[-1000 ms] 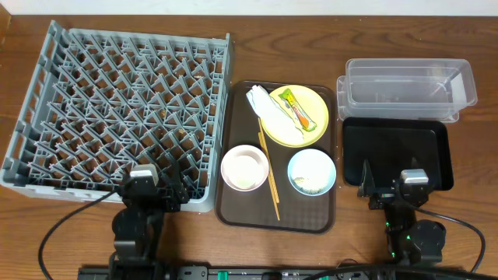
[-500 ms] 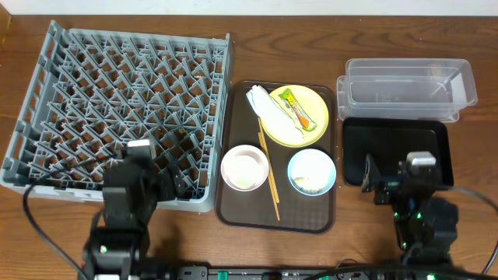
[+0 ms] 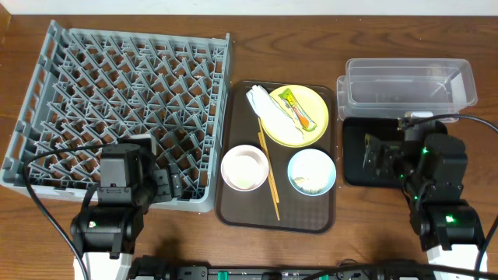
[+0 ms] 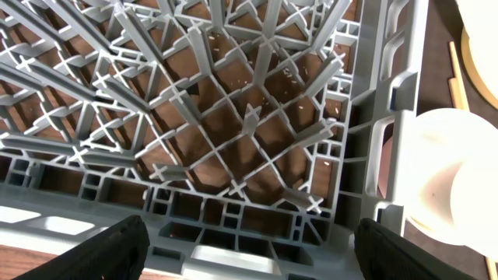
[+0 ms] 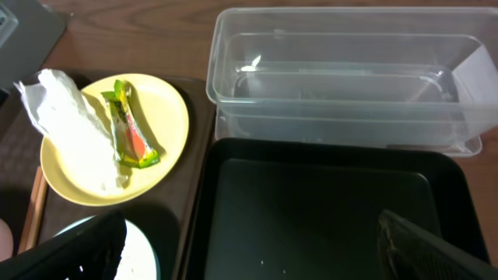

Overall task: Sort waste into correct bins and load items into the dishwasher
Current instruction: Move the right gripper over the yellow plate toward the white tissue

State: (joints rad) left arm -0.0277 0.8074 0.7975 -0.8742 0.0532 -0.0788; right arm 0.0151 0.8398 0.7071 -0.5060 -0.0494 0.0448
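Note:
The grey dish rack (image 3: 117, 93) fills the left of the table. On the brown serving tray (image 3: 272, 219) stand the pale-yellow plate (image 3: 311, 128) with the white napkin (image 3: 261, 101) and orange-and-green wrapper (image 3: 299, 110), a white bowl (image 3: 245, 167), a light-blue bowl (image 3: 311, 171) holding beige scraps, and chopsticks (image 3: 269, 175). The clear tub (image 3: 408, 82) and black tray (image 3: 381, 127) lie at the right. My left gripper (image 3: 170, 185) is open over the rack's near right corner (image 4: 257, 194). My right gripper (image 3: 377, 155) is open over the black tray (image 5: 327, 210). No small cup shows.
The right wrist view shows the clear tub (image 5: 350, 70) behind the black tray, and the plate (image 5: 167, 109) with the napkin (image 5: 66, 117) and wrapper (image 5: 128, 132). The left wrist view shows the white bowl (image 4: 451, 187) right of the rack. Cables trail at the table's front.
The right arm has risen and reached forward. The left gripper now hangs over the rack's near right corner, the right gripper over the black tray. Nothing on the table moved.

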